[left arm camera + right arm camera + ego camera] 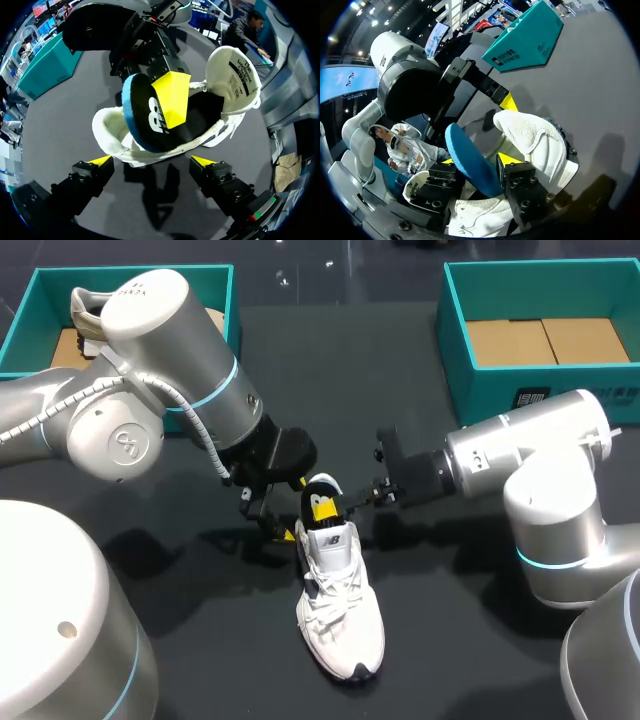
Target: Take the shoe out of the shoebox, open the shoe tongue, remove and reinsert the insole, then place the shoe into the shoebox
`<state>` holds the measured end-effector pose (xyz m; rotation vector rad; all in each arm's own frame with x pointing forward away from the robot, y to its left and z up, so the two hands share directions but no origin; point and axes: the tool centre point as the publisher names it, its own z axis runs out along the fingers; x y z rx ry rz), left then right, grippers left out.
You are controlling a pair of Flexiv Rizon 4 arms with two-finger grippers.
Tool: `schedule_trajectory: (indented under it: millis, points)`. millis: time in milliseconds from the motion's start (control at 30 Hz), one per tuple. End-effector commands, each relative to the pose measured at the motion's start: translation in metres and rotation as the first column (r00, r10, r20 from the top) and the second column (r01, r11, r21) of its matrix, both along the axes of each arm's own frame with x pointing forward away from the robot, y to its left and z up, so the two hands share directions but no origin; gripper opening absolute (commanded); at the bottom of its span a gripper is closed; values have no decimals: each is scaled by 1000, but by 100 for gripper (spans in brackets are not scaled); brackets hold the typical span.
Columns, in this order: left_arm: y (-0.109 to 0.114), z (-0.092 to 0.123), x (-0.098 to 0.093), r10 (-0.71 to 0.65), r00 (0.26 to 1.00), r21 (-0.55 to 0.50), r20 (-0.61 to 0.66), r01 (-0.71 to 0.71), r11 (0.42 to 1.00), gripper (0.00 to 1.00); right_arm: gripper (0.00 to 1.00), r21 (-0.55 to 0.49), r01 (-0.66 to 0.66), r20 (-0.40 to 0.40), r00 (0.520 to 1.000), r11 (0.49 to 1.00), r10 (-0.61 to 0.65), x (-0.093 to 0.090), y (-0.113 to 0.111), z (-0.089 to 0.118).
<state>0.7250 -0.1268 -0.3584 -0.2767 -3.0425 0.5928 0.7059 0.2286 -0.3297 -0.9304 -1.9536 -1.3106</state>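
Note:
A white shoe (338,605) lies on the dark table, toe toward me; in the left wrist view the shoe (115,135) has its tongue (234,75) folded back. A black insole with a blue underside (320,502) (150,117) (470,160) stands half out of the heel opening. My right gripper (352,502) (475,161) straddles the insole. One yellow fingertip (172,97) lies on its black face, while the other fingertip stands off the blue side, so the gripper is open. My left gripper (268,516) (151,161) is wide open just beside the heel, holding nothing.
A teal shoebox (215,285) at the back left holds another shoe (85,310). A second teal shoebox (455,350) at the back right shows only its cardboard floor. Both arms crowd the table's middle.

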Motion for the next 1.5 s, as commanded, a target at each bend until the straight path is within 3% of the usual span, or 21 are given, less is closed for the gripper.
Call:
schedule_trajectory:
  millis: [33, 300, 467, 533, 600, 633, 833, 1267, 1500]
  points:
    - [0, -1, 0, 0, 1000, 1, 2, 0, 1000, 100, 40, -3, 2, 17, 1000, 1000, -2, 3, 0, 4]
    - [0, -1, 0, 0, 1000, 1, 2, 0, 1000, 100, 40, 5, -7, 45, 999, 1000, 6, 5, 1, 8]
    - [0, -1, 0, 0, 1000, 1, 2, 0, 1000, 100, 34, 4, -8, 55, 998, 1000, 7, 8, 1, 9]
    - [0, -1, 0, 0, 1000, 1, 2, 0, 1000, 100, 28, 4, -7, 57, 998, 1000, 6, 10, 2, 9]
    - [0, -1, 0, 0, 1000, 1, 2, 0, 1000, 100, 5, 6, -6, 57, 998, 1000, 6, 12, 2, 8]
    - [0, -1, 0, 0, 1000, 1, 2, 0, 1000, 100, 0, 8, -5, 54, 999, 1000, 5, 13, 3, 7]
    - [0, -1, 0, 0, 1000, 1, 2, 0, 1000, 100, 0, 0, 11, -9, 1000, 1000, -11, 12, 3, -3]
    - [0, -1, 0, 0, 1000, 1, 2, 0, 1000, 100, 0, -36, 30, -175, 984, 999, -36, -19, 3, -20]
    - [0, -1, 0, 0, 1000, 1, 2, 0, 1000, 100, 0, -47, 39, -175, 983, 998, -46, -23, 2, -17]
